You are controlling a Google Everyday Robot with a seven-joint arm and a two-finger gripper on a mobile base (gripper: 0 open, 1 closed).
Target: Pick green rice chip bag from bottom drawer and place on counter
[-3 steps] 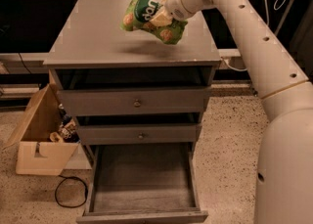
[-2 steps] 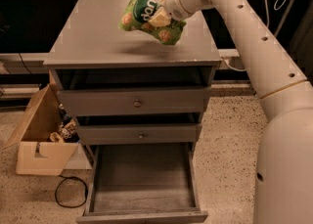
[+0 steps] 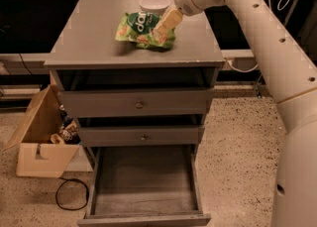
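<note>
Lying left-right on counter (image 3: 89, 40), bag (image 3: 141, 31), claw (image 3: 166, 23) above

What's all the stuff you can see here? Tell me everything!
green rice chip bag: one, light green, lying on the counter
counter: one, grey, top of the cabinet
bowl: one, white, on the counter behind the bag
knobbed drawers: two, grey, below the counter
bottom drawer: one, grey, pulled open
cardboard box: one, brown, on the floor left of the cabinet
cable: one, black, looped on the floor
arm: one, white, reaching from the right
gripper: one, cream, at the bag
</note>
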